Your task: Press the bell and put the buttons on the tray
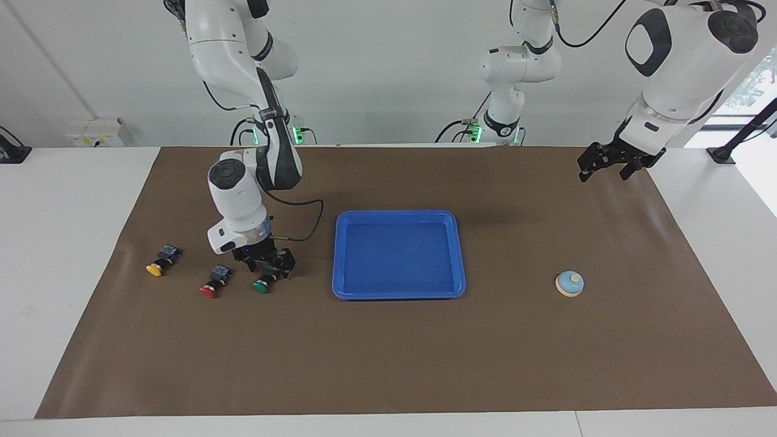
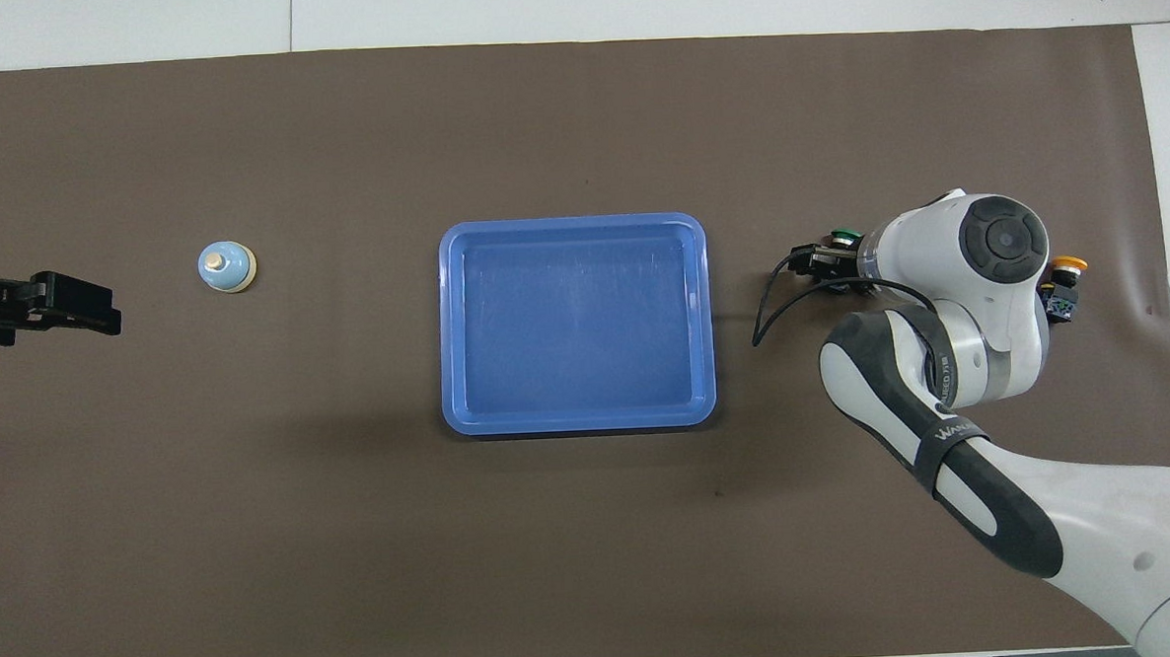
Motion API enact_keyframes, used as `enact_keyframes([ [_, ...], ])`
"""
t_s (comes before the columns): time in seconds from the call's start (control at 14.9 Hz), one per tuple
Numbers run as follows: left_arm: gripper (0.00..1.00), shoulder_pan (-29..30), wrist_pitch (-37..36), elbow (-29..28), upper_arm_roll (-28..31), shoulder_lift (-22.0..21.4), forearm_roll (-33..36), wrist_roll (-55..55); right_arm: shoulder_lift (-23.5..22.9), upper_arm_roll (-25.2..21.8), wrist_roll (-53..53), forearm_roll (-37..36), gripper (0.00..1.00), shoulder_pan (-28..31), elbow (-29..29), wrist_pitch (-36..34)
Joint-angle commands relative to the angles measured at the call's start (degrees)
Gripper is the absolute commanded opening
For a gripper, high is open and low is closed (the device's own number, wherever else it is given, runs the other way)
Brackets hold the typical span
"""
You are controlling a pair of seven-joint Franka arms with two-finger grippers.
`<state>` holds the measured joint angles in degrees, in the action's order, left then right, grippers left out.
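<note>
Reaching down at the left of the facing view, my right gripper [image 1: 267, 262] sits on the green button [image 1: 263, 284], fingers on either side of its dark body; whether they already pinch it I cannot tell. The yellow button [image 1: 156, 267] and red button [image 1: 211, 289] lie farther left in a row on the brown mat [image 1: 388, 364]. I judge these switches light, hard and a little slippery, so the squarish body is the best hold, not the round cap. At centre the blue tray [image 1: 340, 255] is empty. Right of it sits the bell [image 1: 569, 283]. At upper right my left gripper [image 1: 607, 167] waits in the air, fingers apart, holding nothing.
</note>
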<state>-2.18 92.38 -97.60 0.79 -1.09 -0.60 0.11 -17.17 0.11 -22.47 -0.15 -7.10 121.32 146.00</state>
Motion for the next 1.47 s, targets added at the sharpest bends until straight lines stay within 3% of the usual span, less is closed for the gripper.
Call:
enact_keyframes([
  [0.0, 1.00, 0.1, -0.1, 0.0, 0.0, -0.6, 0.7, 0.1, -0.9, 0.2, -1.3, -1.0, 0.69, 0.6, -0.6, 1.1],
  [0.2, 1.00, 0.1, -0.1, 0.0, 0.0, -0.6, 0.7, 0.1, -0.9, 0.2, -1.4, -1.0, 0.11, 0.5, -0.6, 1.0],
  [0.27, 1.00, 0.1, -0.1, 0.0, 0.0, -0.6, 0.7, 0.1, -0.8, 0.2, -1.3, -1.0, 0.00, 0.5, -0.6, 1.1],
  [0.6, 1.00, 0.1, -0.1, 0.0, 0.0, -0.6, 0.7, 0.1, -0.9, 0.2, -1.1, -1.0, 0.00, 0.5, -1.9, 0.2],
  [0.87, 1.00, 0.1, -0.1, 0.0, 0.0, -0.6, 0.7, 0.1, -0.8, 0.4, -1.4, -0.1, 0.00, -0.7, -12.1, -13.6],
  [1.14, 1.00, 0.1, -0.1, 0.0, 0.0, -0.6, 0.7, 0.1, -0.9, 0.6, -8.0, 0.1, 0.00, -6.9, -21.2, -24.6],
  [1.41, 1.00, 0.1, -0.1, 0.0, 0.0, -0.6, 0.7, 0.1, -1.0, 0.6, -15.8, 1.9, 0.00, -14.6, -21.6, -24.5],
])
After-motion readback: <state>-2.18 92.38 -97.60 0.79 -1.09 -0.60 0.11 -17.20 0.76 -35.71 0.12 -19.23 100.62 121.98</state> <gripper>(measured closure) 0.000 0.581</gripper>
